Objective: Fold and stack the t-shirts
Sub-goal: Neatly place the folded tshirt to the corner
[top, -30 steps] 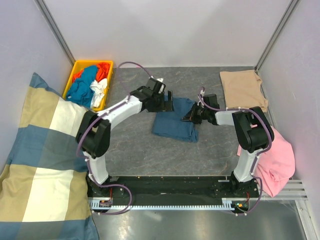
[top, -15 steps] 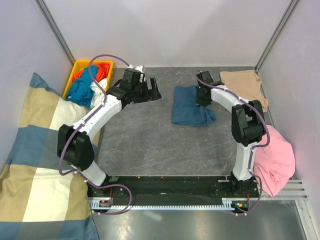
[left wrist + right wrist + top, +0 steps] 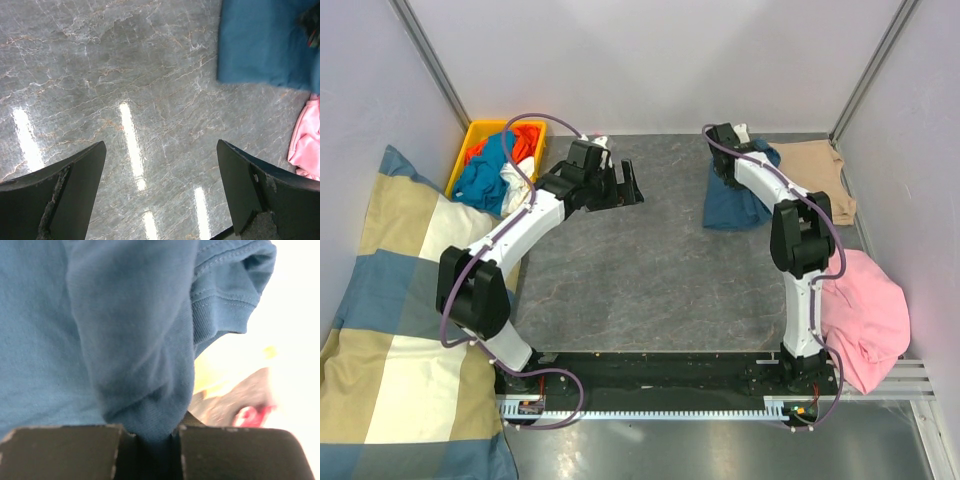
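The folded dark teal-blue t-shirt (image 3: 730, 200) hangs from my right gripper (image 3: 728, 150) at the far right of the table, beside the folded tan-beige t-shirt (image 3: 815, 180). In the right wrist view the jaws are shut on a bunch of the teal-blue t-shirt (image 3: 135, 350), which fills the view. My left gripper (image 3: 628, 186) is open and empty above the bare table at the far middle-left. In the left wrist view its fingers (image 3: 65, 195) stand wide apart, with the teal-blue t-shirt (image 3: 265, 45) at the upper right.
A yellow bin (image 3: 480, 135) with blue, red and white clothes stands at the far left. A checked cushion (image 3: 400, 320) lies along the left side. A pink cloth (image 3: 865, 315) lies at the right edge, also in the left wrist view (image 3: 305, 145).
My right gripper has carried the teal-blue t-shirt from the table's middle to the far right, up to the tan-beige t-shirt. My left gripper stayed open and moved slightly up and left.
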